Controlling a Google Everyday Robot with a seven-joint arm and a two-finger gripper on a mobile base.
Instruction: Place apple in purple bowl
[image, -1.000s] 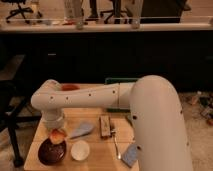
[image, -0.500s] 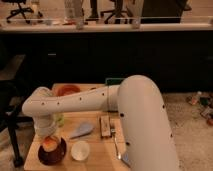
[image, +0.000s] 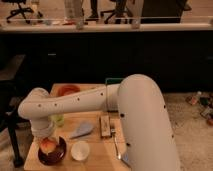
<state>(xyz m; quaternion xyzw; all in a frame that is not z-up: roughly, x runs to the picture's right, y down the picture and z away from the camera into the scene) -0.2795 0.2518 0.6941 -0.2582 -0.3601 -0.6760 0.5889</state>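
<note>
Arm (image: 75, 102) bent downward, claw (image: 46, 140) shut on apple (image: 48, 145) over purple bowl (image: 52, 153).

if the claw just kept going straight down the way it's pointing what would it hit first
The claw points down over the purple bowl, shut on the apple. Going straight on, the apple would most likely meet the bowl's inside first, though how much gap is left beneath it is hard to judge from this view.

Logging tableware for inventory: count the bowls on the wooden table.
3: dark purple bowl front-left, under the gripper shut on the peach-orange apple; small white bowl beside it; orange bowl rear-left, partly hidden.
</note>
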